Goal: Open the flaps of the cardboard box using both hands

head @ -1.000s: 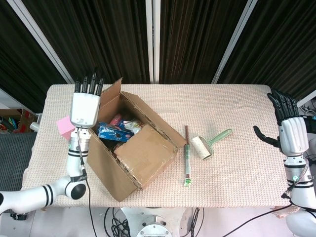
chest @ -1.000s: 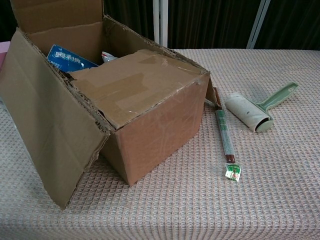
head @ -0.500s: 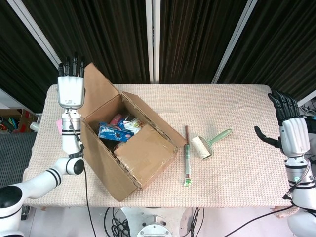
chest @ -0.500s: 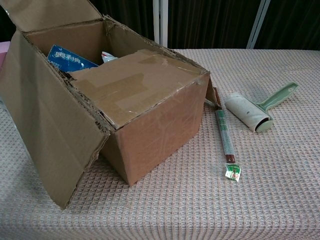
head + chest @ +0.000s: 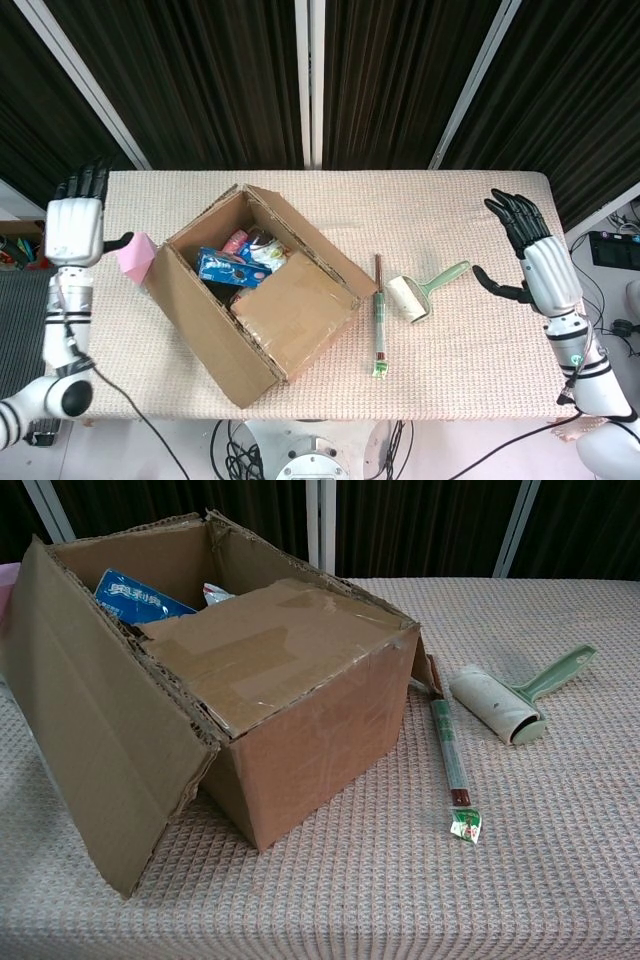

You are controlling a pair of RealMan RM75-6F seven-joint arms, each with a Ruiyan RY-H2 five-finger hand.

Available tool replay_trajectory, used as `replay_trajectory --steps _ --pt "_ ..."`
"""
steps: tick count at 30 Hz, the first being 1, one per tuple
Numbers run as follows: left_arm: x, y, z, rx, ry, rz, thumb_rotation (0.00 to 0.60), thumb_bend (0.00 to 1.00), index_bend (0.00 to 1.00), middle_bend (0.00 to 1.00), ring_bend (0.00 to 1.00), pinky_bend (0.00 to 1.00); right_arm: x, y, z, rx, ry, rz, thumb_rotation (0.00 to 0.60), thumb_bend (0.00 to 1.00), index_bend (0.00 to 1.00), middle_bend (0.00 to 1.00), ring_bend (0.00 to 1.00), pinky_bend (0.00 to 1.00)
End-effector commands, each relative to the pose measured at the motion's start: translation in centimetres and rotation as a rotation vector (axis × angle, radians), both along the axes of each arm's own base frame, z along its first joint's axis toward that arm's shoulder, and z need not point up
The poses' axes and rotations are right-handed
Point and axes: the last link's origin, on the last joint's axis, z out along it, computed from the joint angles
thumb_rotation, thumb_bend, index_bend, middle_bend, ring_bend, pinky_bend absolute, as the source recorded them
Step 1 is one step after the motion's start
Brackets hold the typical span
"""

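Gone from behind the box [image 5: 255,290]: left hand [image 5: 74,229], half a second ago raised against the back flap, now pulled out past the worktop's [image 5: 470,340] left edge. Back flap dropped out of sight in both views. Right hand [image 5: 546,271] drawn in a little from the right edge, tilted.

Left fingers [image 5: 82,184] straight and close together, thumb out toward a pink block [image 5: 134,258] just beside it; holding nothing. Right fingers [image 5: 514,213] close together, slightly bent, thumb apart, holding nothing.

Box well right of the left fingers, far left of the right ones, resting on the worktop at an angle. Near flap [image 5: 262,648] lying flat across half the top; left flap [image 5: 95,745] hanging down outside the wall. Blue packet [image 5: 225,267] and other packs showing in the uncovered half.

Lint roller [image 5: 418,293] and a thin brown-and-green stick [image 5: 380,318] between box and right fingers, touching neither.
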Motion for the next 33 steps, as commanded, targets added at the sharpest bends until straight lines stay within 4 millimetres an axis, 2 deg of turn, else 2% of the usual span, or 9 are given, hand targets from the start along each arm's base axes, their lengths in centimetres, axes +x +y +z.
replay_trajectory --steps 1,4,8,9,15,21,25,33 --pt "-5.4 -7.9 1.6 -0.223 -0.01 0.101 0.6 0.01 0.04 0.02 0.09 0.22 1.6 -0.1 -1.0 0.176 0.115 0.016 0.6 0.33 0.0 0.0 0.0 0.0" --pt "-7.1 -10.8 2.0 -0.225 0.01 0.091 0.6 0.01 0.04 0.02 0.09 0.22 4.1 -0.6 -1.6 0.269 0.169 0.046 0.6 0.46 0.0 0.0 0.0 0.0" --pt "-8.7 -13.8 1.5 -0.222 -0.006 0.097 0.6 0.01 0.04 0.02 0.09 0.21 8.8 -2.0 -3.5 0.352 0.233 0.102 0.6 0.7 0.0 0.0 0.0 0.0" --pt "-9.0 -14.3 1.4 -0.225 -0.009 0.1 0.6 0.01 0.04 0.02 0.09 0.21 9.7 -2.3 -4.0 0.365 0.249 0.111 0.6 0.75 0.0 0.0 0.0 0.0" --pt "-10.2 -16.3 0.8 -0.22 -0.027 0.114 0.6 0.01 0.04 0.02 0.09 0.21 16.3 -4.4 -9.0 0.444 0.393 0.206 0.6 0.93 0.02 0.02 0.0 0.0" --pt "-10.7 -17.2 1.3 -0.196 -0.04 0.107 0.6 0.01 0.04 0.02 0.09 0.21 20.9 -6.6 -13.7 0.554 0.549 0.221 0.6 1.0 0.08 0.05 0.0 0.0" --pt "-11.3 -17.6 1.6 -0.181 -0.037 0.122 0.6 0.02 0.04 0.03 0.09 0.21 23.5 -7.2 -16.6 0.575 0.609 0.209 0.6 1.0 0.1 0.1 0.0 0.0" --pt "-11.8 -18.0 2.1 -0.176 -0.049 0.12 0.597 0.03 0.04 0.03 0.09 0.21 25.7 -7.0 -19.7 0.565 0.712 0.147 0.6 1.0 0.18 0.18 0.0 0.0"
